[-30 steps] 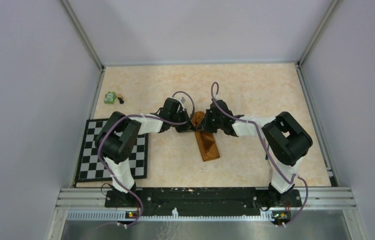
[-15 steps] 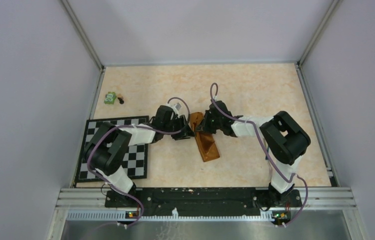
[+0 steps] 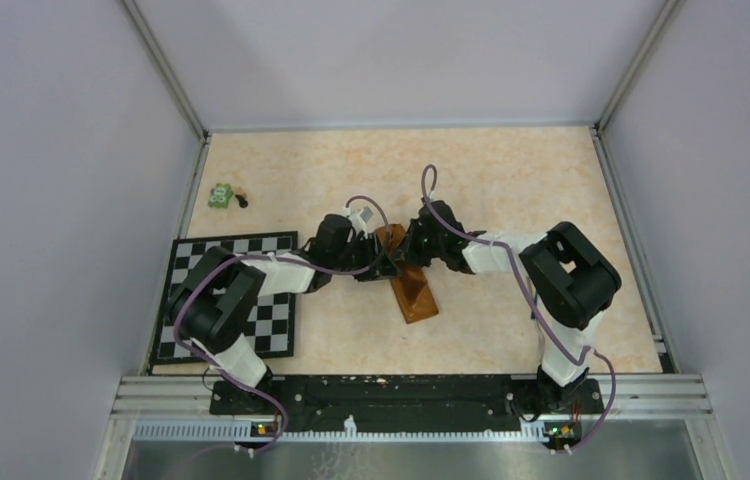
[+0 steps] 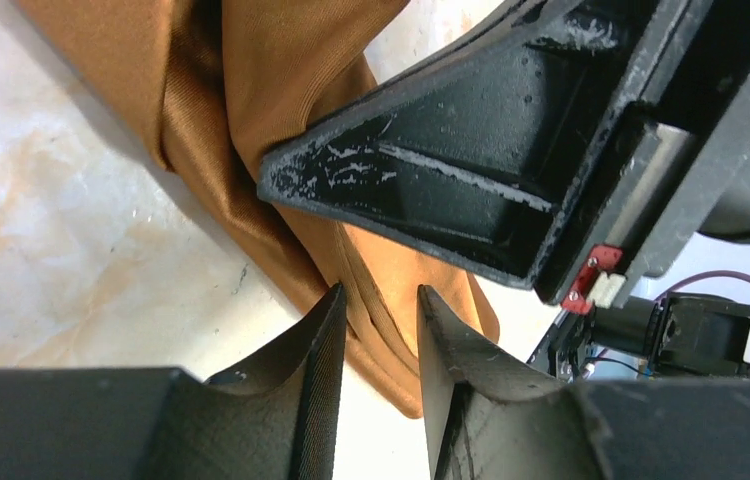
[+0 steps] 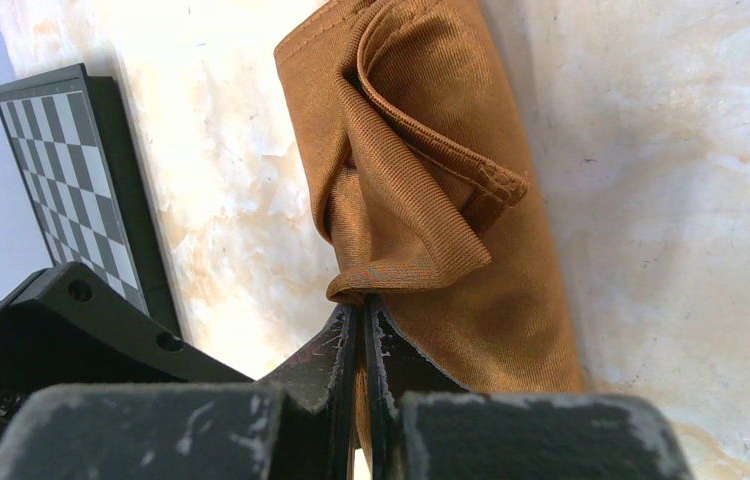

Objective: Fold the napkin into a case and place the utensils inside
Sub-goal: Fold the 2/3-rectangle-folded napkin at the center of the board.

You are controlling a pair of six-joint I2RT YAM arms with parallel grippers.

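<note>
Peach marbled tabletop (image 3: 511,180), seen from above, carries the folded napkin (image 3: 416,293), its long axis running from mid-table toward the near right, with both arms meeting at its far end. The left wrist view shows the left gripper (image 4: 381,295) partly open, its 2 fingers straddling a cloth edge without clamping it. The right wrist view shows the right gripper (image 5: 361,310) closed, pinching a fold there.

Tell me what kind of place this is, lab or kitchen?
Looks like a lab robot cell: plain walls and aluminium framing box in the table, and two arms are bolted to a rail at its near edge.
</note>
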